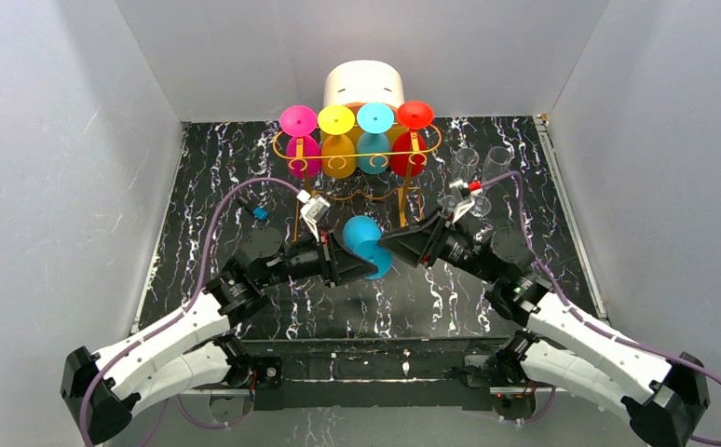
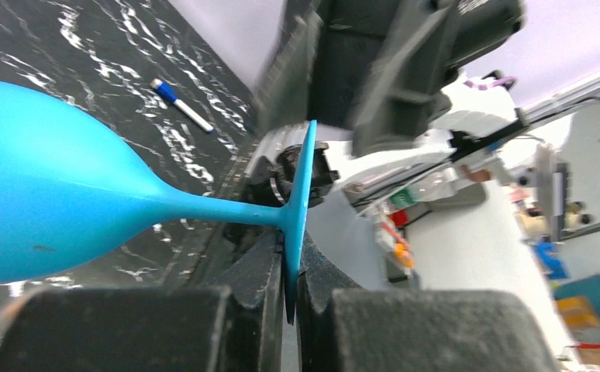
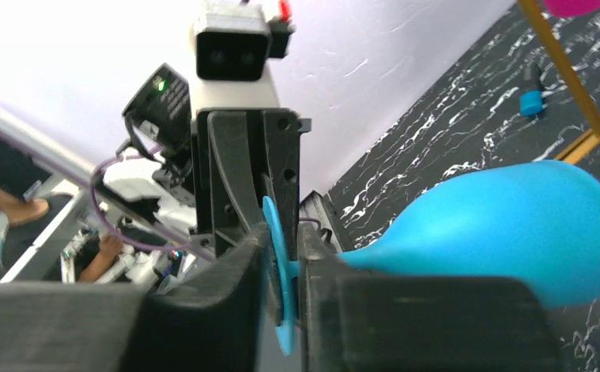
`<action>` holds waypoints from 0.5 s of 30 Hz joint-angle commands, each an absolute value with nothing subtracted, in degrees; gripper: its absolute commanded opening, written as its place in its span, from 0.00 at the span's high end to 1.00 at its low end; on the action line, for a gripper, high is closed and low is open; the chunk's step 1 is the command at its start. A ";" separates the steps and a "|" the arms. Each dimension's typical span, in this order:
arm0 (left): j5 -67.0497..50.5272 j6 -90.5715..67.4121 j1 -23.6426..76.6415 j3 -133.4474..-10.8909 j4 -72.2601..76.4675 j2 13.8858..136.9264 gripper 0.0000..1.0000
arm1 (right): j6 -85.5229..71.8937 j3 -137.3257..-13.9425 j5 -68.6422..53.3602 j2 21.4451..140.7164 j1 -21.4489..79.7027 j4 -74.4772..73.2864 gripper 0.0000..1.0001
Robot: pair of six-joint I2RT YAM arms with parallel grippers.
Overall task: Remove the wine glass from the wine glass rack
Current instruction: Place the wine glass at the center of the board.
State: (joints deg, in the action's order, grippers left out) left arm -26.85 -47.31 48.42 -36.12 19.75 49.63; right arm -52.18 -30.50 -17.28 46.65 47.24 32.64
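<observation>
The blue wine glass is held on its side just in front of the wine glass rack, clear of its rails and above the bench. Its foot is pinched by the jaws of the left gripper. The jaws of the right gripper are opening about the same foot; it is not gripped by them.

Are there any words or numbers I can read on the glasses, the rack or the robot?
None can be read.
The blue wine glass, the rack and the white box bear no writing.
The marker pen and the clutter past the table are too blurred to read.
</observation>
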 commanded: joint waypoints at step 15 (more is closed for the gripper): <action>-42.89 -20.07 47.91 -44.81 2.73 45.27 1.00 | -44.21 -49.04 10.17 44.13 45.73 -14.20 0.08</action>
State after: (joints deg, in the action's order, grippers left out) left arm -35.42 -26.74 48.10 -41.95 7.38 44.84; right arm -47.48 -46.41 5.21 42.89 46.85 -5.48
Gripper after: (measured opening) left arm 0.025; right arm 0.884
